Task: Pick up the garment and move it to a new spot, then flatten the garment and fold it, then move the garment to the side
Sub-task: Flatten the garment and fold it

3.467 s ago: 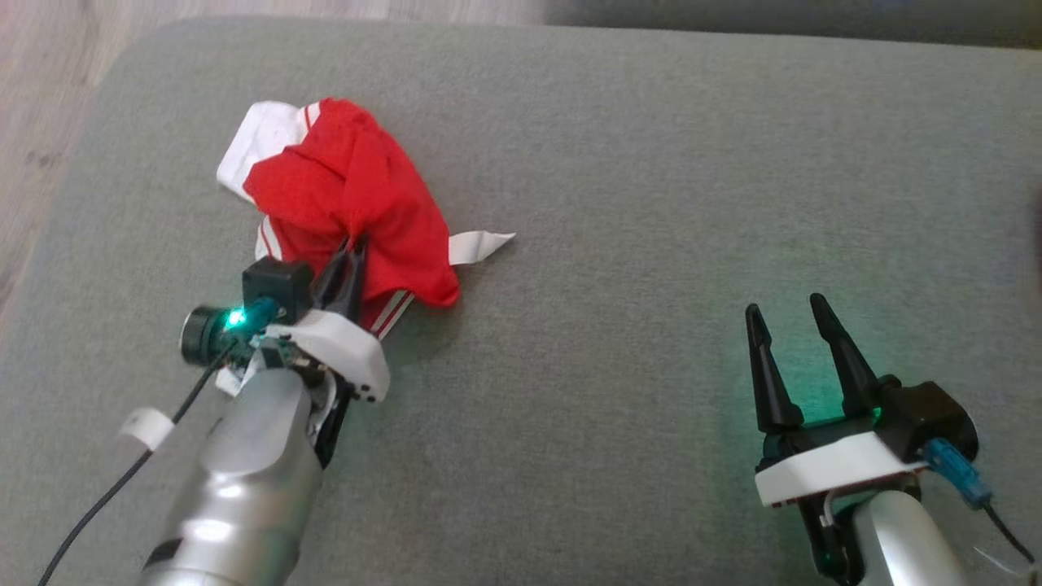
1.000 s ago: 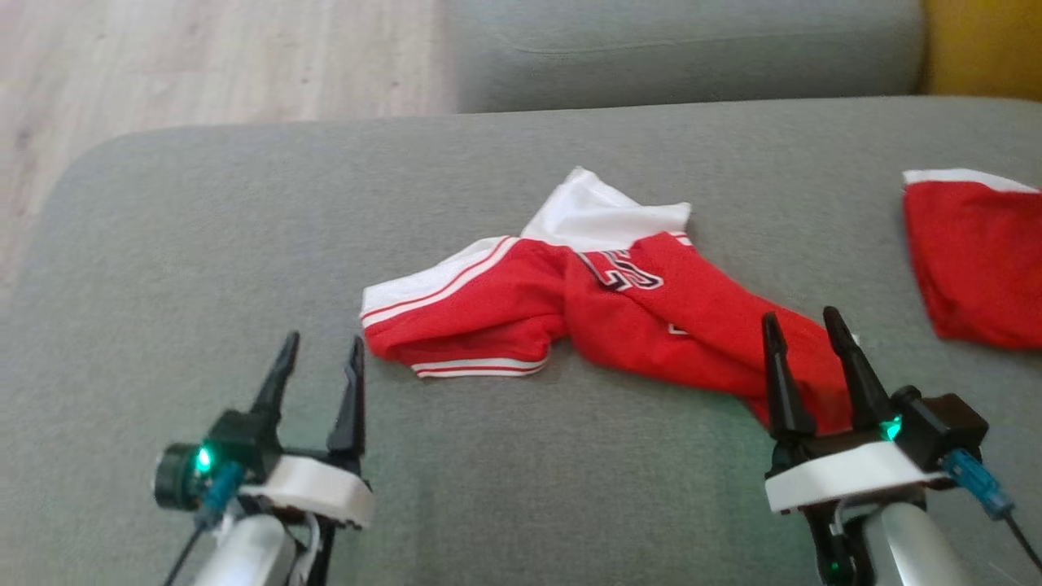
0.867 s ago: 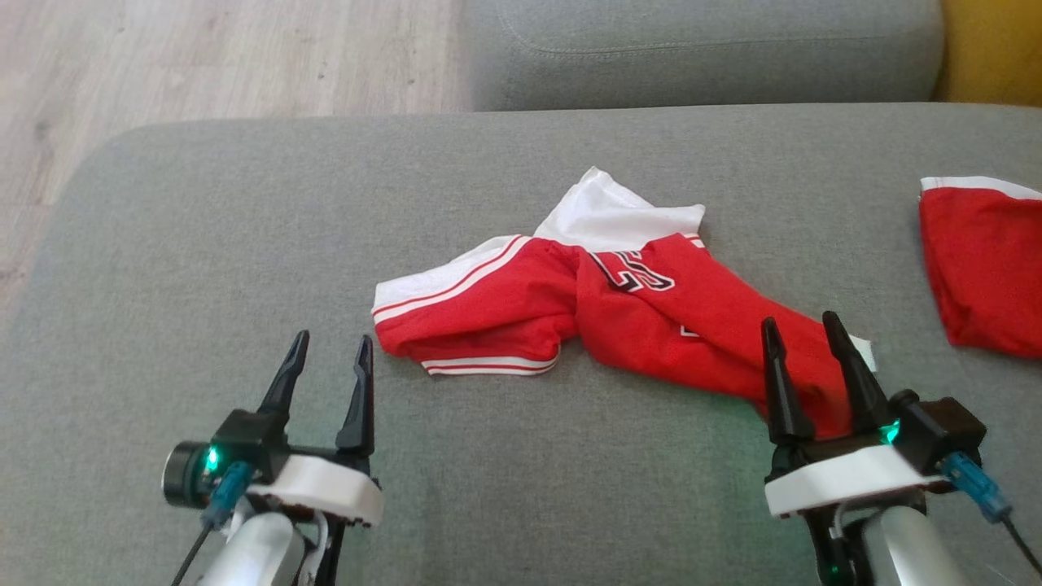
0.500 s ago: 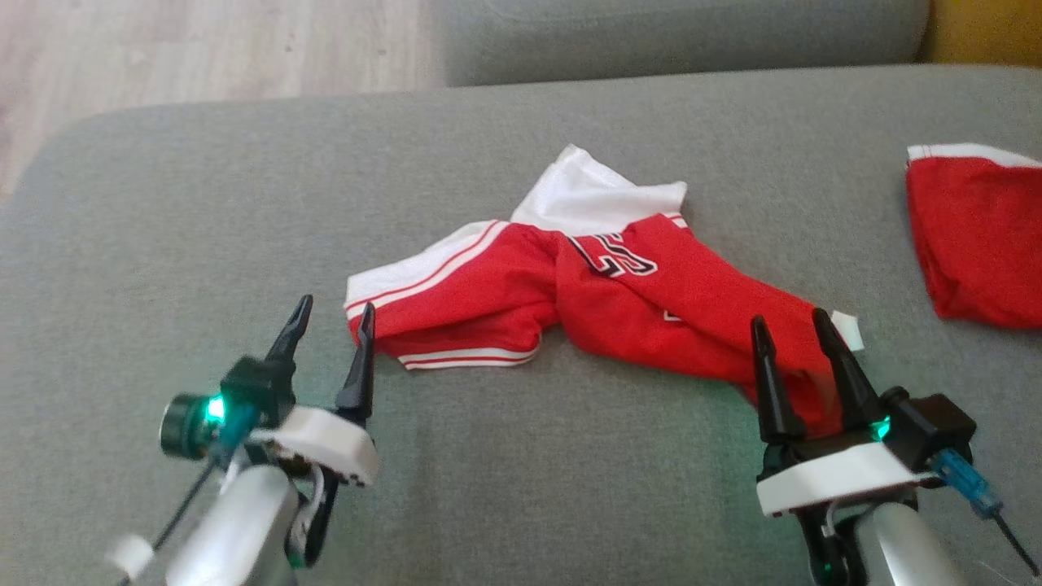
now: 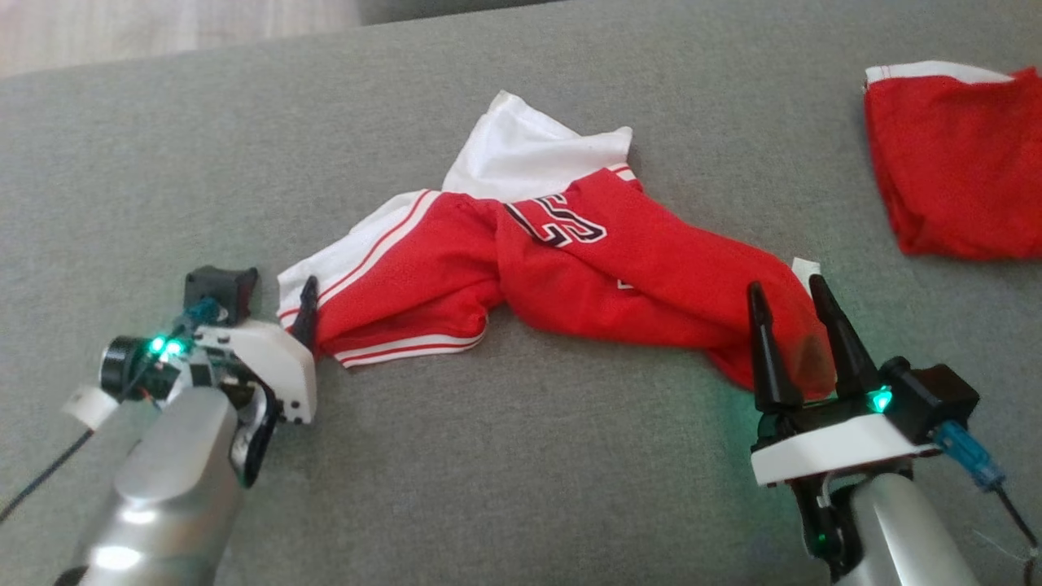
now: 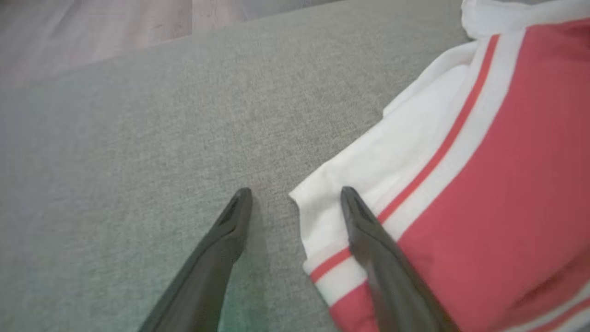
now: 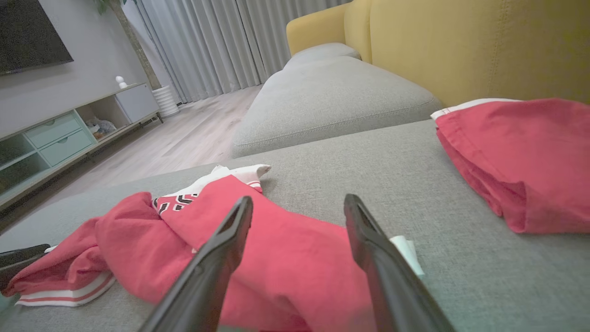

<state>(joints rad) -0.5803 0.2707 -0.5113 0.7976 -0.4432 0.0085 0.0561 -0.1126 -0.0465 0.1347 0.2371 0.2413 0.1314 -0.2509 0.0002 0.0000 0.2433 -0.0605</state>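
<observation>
**Garment laid out but twisted, flattening yet to begin**

The garment (image 5: 570, 268), red with white striped trim, lies across the middle of the grey sofa cushion (image 5: 521, 488). It is strung out from left to right with a twist in its middle and a white panel bunched up at the far side. It is neither flat nor folded.

My left tool (image 6: 296, 196) stands wide at the garment's left end. One finger is over bare cushion and the other over the white hem corner (image 6: 322, 212), so the corner sits between them, ungripped. My right tool (image 5: 785, 285) is also wide, with its fingers over the garment's right end, and it holds nothing.

A second red garment (image 5: 952, 163) lies well apart at the far right.

I judge that the placing is done, if this is the new spot. Smoothing out the twist, folding the garment and shifting it to the side all remain. Taking both ends looks like my next step.
</observation>
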